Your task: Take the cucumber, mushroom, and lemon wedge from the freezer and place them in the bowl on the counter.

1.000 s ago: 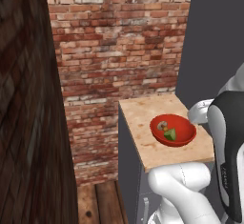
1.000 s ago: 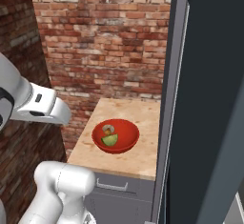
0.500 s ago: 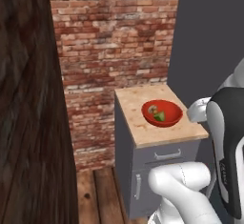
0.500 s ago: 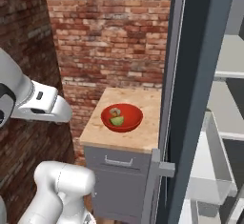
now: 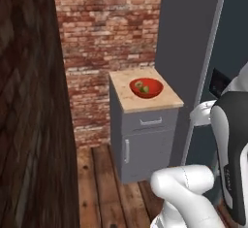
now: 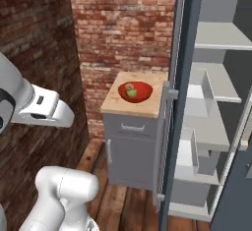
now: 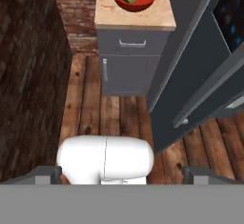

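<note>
Right base view shows the freezer [image 6: 197, 102], the biggest thing here, standing at the right with its dark slate-blue door swung open and pale grey shelves bare to see inside. Just left of it, touching the door's edge, sits the counter [image 6: 142, 108], a beige wood-grain top over a grey cabinet with a drawer and a door. A brick wall [image 6: 123, 33] runs behind it at the far side, and a wood plank floor [image 7: 114, 108] lies in front. On the counter's top rests the red bowl [image 6: 135, 92], near the middle of the slab. Inside the bowl lie small food pieces: a yellow-green lemon wedge [image 6: 132, 94] and beside it a brownish piece that may be the mushroom; too small to be sure. The gripper [image 7: 122, 173] points down at the floor, well apart from the bowl, its fingertips [image 7: 50, 173] spread wide with nothing between them.
</note>
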